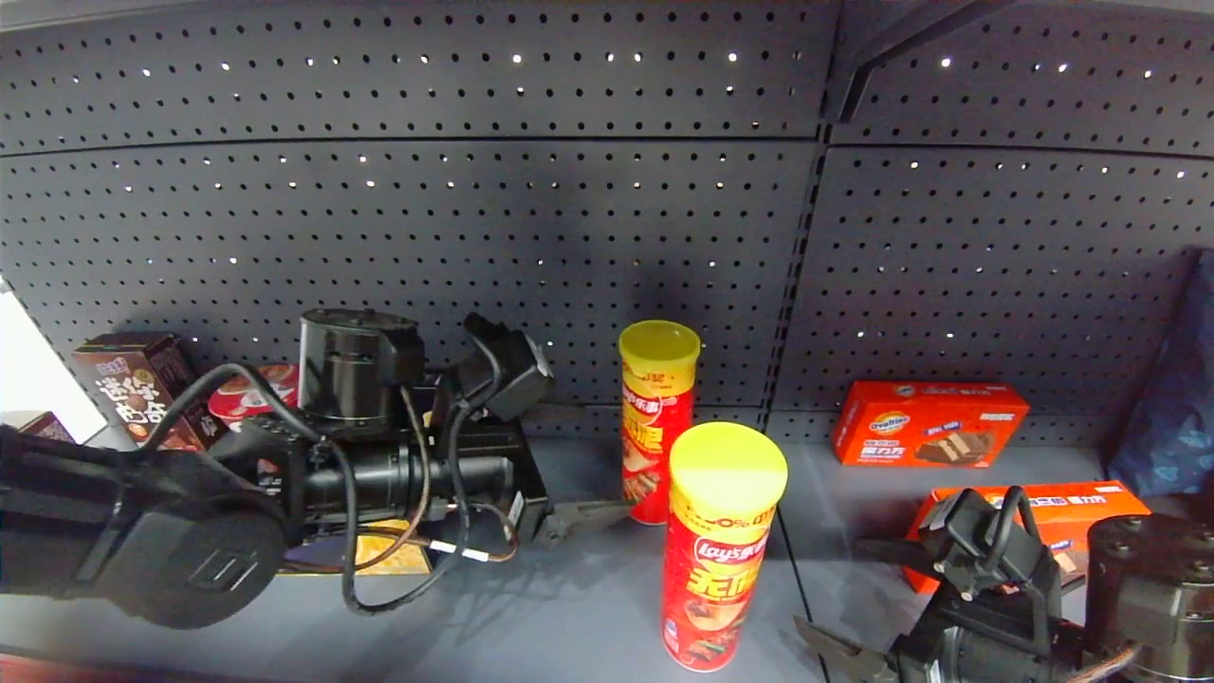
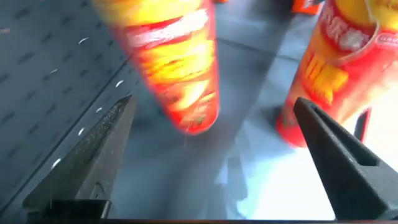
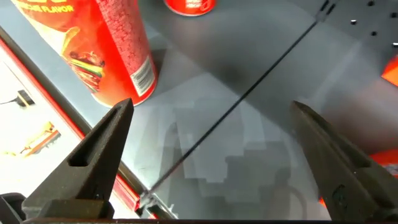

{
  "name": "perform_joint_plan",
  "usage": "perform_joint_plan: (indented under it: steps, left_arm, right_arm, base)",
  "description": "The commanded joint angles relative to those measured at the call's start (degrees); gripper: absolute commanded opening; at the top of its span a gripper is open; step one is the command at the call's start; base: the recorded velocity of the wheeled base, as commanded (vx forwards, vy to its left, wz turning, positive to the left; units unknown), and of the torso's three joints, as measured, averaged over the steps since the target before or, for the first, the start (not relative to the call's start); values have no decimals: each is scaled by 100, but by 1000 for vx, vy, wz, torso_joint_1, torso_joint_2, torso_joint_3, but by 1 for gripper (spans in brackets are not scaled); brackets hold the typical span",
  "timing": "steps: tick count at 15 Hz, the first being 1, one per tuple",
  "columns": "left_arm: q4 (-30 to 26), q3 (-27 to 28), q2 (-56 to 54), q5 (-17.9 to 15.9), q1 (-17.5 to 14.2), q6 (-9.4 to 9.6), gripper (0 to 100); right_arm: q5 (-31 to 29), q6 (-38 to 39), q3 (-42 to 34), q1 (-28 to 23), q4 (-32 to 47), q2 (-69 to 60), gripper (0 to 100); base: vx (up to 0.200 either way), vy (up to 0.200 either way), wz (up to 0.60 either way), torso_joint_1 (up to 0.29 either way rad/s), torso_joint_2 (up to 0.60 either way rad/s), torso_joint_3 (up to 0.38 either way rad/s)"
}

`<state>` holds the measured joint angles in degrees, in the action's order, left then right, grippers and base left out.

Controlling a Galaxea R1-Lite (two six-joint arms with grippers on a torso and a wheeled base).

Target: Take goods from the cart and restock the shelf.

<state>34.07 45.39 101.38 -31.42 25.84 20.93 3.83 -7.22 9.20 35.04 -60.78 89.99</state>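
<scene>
Jaws of the left gripper (image 2: pixel 212 104) stand spread, and the rear chip can (image 1: pixel 656 422) stands upright on the shelf (image 1: pixel 569 607) just past their tips. The right gripper (image 3: pixel 212 104), also spread, sits near the upright front chip can (image 1: pixel 721 550).

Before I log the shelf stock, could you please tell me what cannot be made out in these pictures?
Head view: flat yellow item, mostly covered by the left arm; kind unclear.
Head view: nearer orange box, partly hidden by the right arm.
Head view: blue bag, cut off by the right edge.
Left wrist view: chip can by the pegboard, blurred; print unreadable.
</scene>
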Motion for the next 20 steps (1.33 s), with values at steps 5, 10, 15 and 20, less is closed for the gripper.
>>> perform_joint_plan:
  steps: [5,10,15,20]
  left_arm:
    - [3,-381,-593,1190,52,-1,100]
    - [56,-232,146,2157,395,-160,100]
    - [108,638,972,3018,334,-116,100]
    - [108,805,1130,4073,386,-63,100]
  right_arm:
    - [4,1,-33,3,-4,142,100]
    - [4,27,-85,-67,-4,98,100]
    - [-5,27,-147,-216,-13,54,100]
    - [4,27,-428,-375,-4,-184,100]
  base:
    - [0,0,0,0,0,0]
    - [0,0,0,0,0,0]
    - [0,0,0,0,0,0]
    - [0,0,0,0,0,0]
